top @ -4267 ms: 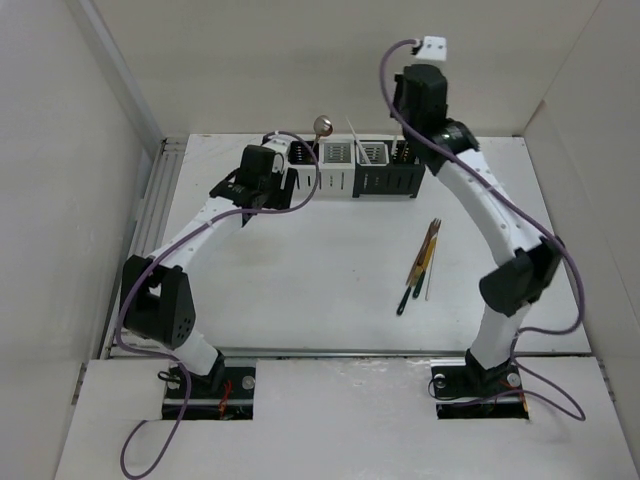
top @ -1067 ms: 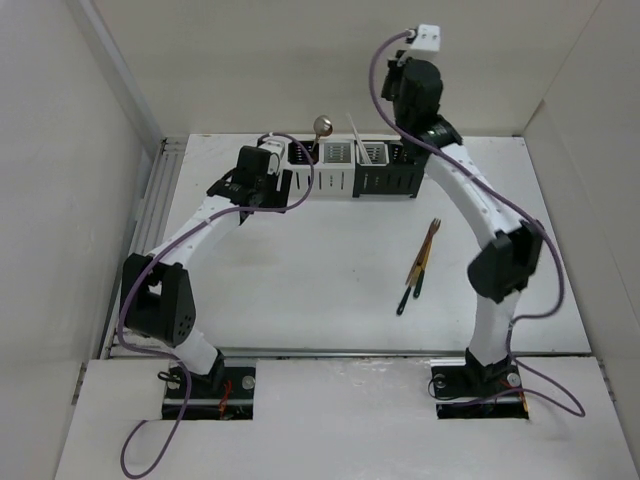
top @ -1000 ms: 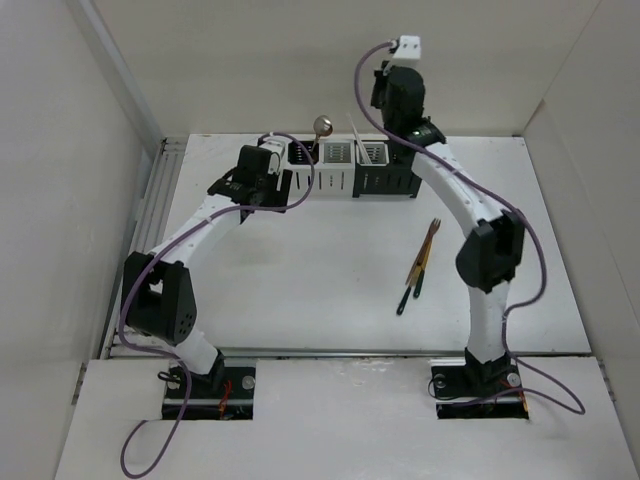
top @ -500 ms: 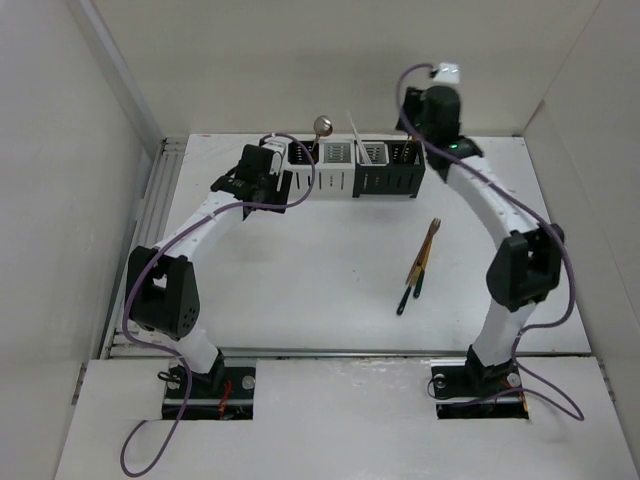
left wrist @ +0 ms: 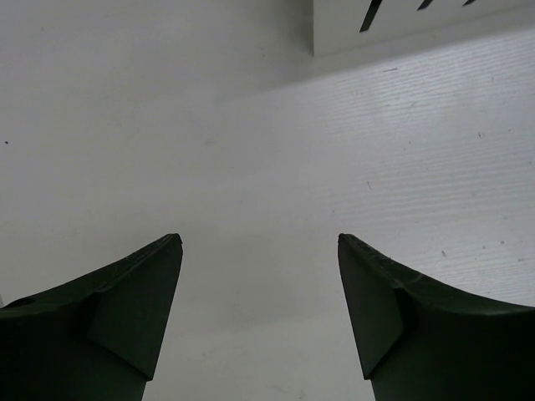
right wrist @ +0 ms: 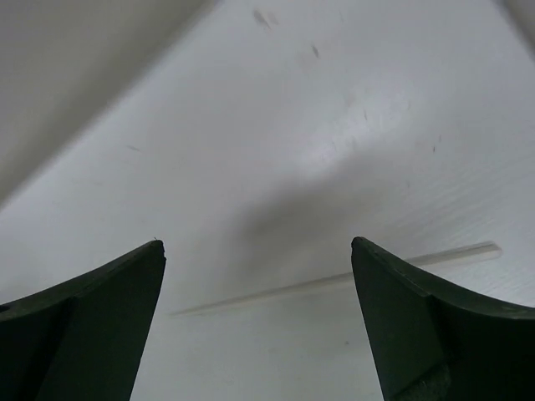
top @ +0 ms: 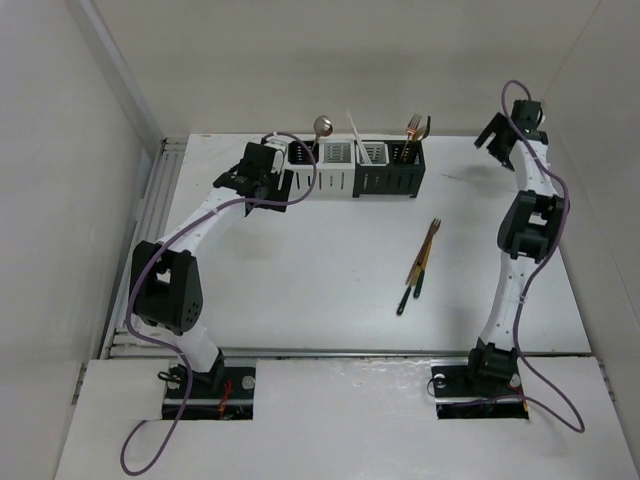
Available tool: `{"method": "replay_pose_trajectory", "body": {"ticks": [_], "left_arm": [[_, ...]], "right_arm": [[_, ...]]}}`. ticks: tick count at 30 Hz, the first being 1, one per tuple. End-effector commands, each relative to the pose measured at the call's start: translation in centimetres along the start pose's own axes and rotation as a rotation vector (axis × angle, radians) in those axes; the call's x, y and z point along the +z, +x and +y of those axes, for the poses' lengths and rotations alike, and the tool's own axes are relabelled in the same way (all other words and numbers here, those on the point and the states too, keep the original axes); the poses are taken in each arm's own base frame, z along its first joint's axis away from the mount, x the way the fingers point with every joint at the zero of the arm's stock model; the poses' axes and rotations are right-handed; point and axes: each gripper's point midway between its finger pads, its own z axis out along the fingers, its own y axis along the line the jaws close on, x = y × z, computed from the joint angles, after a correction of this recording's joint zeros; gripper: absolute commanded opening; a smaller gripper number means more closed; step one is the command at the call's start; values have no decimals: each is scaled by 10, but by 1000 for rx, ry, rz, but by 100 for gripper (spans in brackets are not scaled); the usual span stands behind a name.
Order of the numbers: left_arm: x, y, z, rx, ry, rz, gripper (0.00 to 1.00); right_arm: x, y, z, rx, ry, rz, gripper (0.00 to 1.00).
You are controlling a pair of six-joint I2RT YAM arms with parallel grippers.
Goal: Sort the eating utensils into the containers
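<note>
The containers (top: 337, 178) stand in a joined row at the back of the table. A round spoon (top: 322, 125) and a pale chopstick (top: 353, 128) stick up from the left ones. Two forks (top: 415, 126) stand in the right black one. A few utensils (top: 421, 264) with black handles lie loose together on the table, right of centre. My left gripper (top: 250, 186) (left wrist: 259, 236) hangs open and empty just left of the row, with a white slotted wall (left wrist: 418, 17) ahead of it. Off at the back right corner, my right gripper (top: 494, 136) (right wrist: 257, 242) is open and empty over a thin pale chopstick lying on the table.
White enclosure walls (top: 110, 120) close in the table on the left, back and right. A ribbed metal rail (top: 160, 190) runs along the table's left edge. The right arm's elbow (top: 528, 225) stands tall near the right wall.
My right arm swung from above the containers out to the back right corner, and its gripper opened. The forks now show in the right black container. The left arm barely moved.
</note>
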Motion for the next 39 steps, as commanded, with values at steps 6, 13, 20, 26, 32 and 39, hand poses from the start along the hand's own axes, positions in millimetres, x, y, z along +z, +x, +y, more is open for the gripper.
{"method": "replay_pose_trajectory", "body": {"ticks": [6, 13, 20, 26, 32, 39], "left_arm": [[-6, -13, 10, -8, -40, -12, 73], [-4, -21, 11, -10, -49, -25, 73], [-5, -28, 12, 7, -49, -44, 73], [-6, -31, 14, -12, -45, -62, 73], [-10, -28, 11, -13, -25, -73, 73], [-16, -25, 4, -24, 19, -83, 73]], "right_arm": [[20, 3, -15, -107, -49, 54, 96], [32, 69, -41, -112, 19, 269, 94], [25, 105, -68, -158, 89, 413, 84], [-10, 143, -91, -253, 121, 578, 77], [-58, 184, -105, -371, 109, 712, 69], [-83, 191, -87, -362, 18, 682, 69]]}}
